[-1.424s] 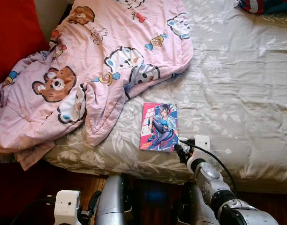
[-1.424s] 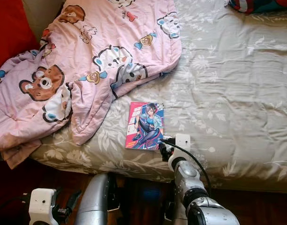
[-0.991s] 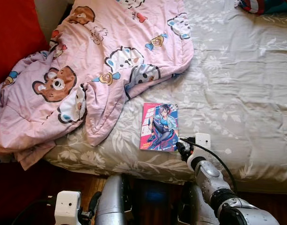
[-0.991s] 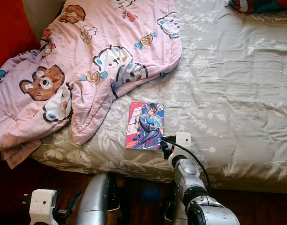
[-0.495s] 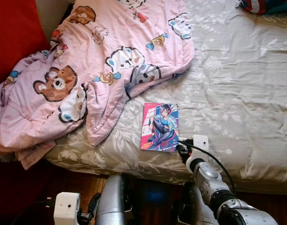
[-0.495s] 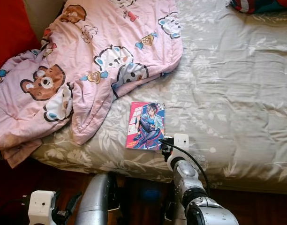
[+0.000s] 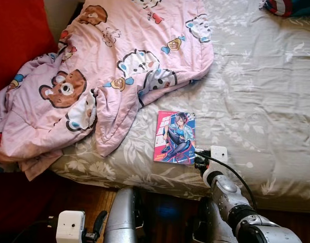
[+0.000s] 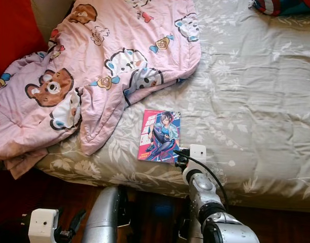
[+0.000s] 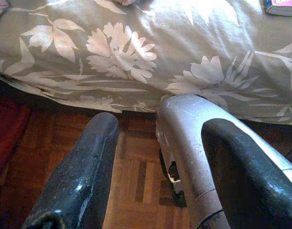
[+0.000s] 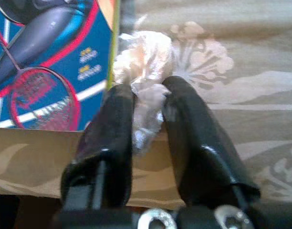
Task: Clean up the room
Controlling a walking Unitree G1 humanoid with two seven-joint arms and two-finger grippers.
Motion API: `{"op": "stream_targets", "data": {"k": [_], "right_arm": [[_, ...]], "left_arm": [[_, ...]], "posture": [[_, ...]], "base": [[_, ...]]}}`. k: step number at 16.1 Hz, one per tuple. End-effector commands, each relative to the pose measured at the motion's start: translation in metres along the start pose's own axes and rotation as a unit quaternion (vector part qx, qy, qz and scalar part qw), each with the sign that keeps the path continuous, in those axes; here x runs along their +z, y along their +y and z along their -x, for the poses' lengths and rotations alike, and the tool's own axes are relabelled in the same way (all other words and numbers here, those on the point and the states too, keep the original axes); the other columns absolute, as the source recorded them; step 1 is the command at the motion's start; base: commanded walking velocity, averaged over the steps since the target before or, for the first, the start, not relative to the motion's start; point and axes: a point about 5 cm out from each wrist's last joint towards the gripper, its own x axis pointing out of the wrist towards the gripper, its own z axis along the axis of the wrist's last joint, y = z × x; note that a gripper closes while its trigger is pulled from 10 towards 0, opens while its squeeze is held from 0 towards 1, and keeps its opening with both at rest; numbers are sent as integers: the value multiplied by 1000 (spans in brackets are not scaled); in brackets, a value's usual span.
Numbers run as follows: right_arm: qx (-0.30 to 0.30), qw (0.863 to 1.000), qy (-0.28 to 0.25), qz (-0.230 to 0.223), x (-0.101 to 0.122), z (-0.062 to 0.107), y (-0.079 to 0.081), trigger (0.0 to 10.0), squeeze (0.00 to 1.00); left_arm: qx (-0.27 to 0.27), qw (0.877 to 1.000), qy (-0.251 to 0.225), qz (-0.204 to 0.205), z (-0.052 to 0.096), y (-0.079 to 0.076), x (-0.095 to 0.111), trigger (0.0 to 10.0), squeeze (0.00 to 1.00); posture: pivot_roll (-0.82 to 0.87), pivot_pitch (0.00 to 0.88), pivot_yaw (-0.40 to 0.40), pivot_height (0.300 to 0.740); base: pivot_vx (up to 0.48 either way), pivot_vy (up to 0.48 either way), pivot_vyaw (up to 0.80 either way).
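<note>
- Left eye view: red pillow [image 7: 15,40] at the far left, beside a crumpled pink cartoon blanket [image 7: 109,71] covering the left part of the bed [image 7: 261,101].
- Left tool [image 9: 151,157]: low beside the bed's edge above the wooden floor [image 9: 136,176], fingers spread, holding nothing.
- Comic book [image 7: 175,136]: flat on the grey floral bedding, near the bed's front edge.
- Right tool [image 10: 146,119]: at the book's lower right corner, fingers pinching a crumpled white wad [image 10: 143,67] lying just beside the book.
</note>
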Motion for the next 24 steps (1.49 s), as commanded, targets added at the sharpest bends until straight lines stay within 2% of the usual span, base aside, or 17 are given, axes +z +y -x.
{"op": "stream_targets", "data": {"k": [1, 9, 12, 19, 24], "right_arm": [[-6, 999, 32, -3, -19, 4, -2, 0, 0], [-13, 1000, 19, -12, -17, 5, -6, 0, 0], [-20, 1000, -2, -20, -12, 5, -10, 0, 0], [-42, 996, -60, -43, 1, 8, -27, 0, 0], [-30, 994, -96, -44, 10, 9, -27, 0, 0]], "left_arm": [[10, 1000, 27, -4, 9, 5, -9, 10000, 0], [18, 1000, 13, -11, 1, 10, -4, 10000, 0], [28, 999, -8, -14, -10, 13, 4, 10000, 0], [25, 999, -32, -7, -39, 8, 10, 10000, 0], [23, 999, -45, 0, -57, 3, 13, 10000, 0]], "posture": [[211, 370, 55, 620], [208, 363, 57, 620], [196, 346, 51, 620], [150, 277, 33, 620], [119, 222, 15, 620]], "base": [[0, 0, 0], [0, 0, 0], [0, 0, 0], [0, 0, 0], [0, 0, 0]]}}
